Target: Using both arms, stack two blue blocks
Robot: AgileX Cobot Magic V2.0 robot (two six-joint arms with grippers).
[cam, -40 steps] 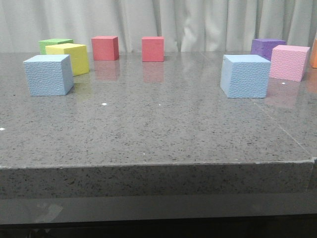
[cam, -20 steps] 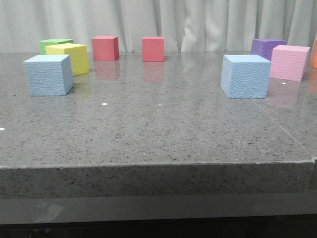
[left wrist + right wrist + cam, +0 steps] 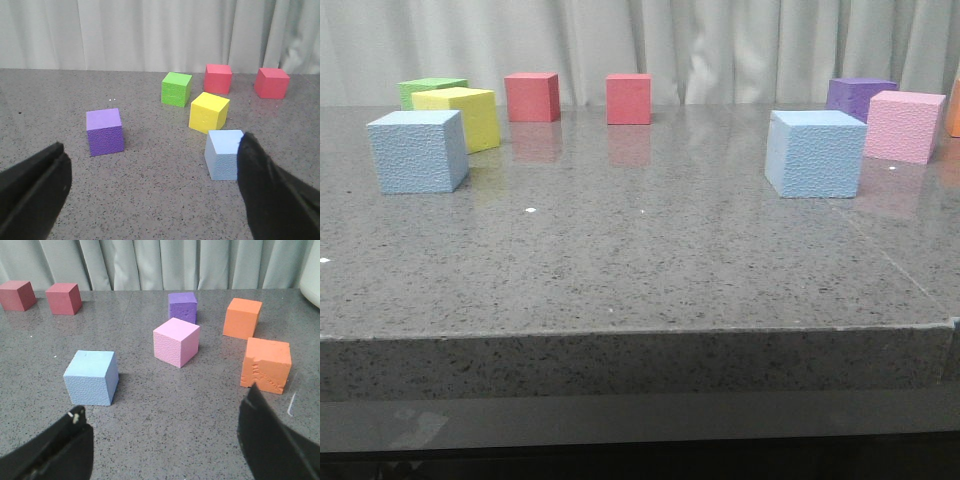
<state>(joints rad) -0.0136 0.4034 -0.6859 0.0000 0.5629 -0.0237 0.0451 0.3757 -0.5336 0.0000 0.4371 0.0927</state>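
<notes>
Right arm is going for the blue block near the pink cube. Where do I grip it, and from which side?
Judging by its pose, come from above and pinch the blue block across its two flat side faces, mid-height. It sits flat and apart from the pink cube, and the right end effector is already open.

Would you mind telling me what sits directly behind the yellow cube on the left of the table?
A green cube sits just behind the yellow cube. In the front view the yellow cube hides most of it; the left wrist view shows it whole, standing apart. Nothing rests on either.
</notes>
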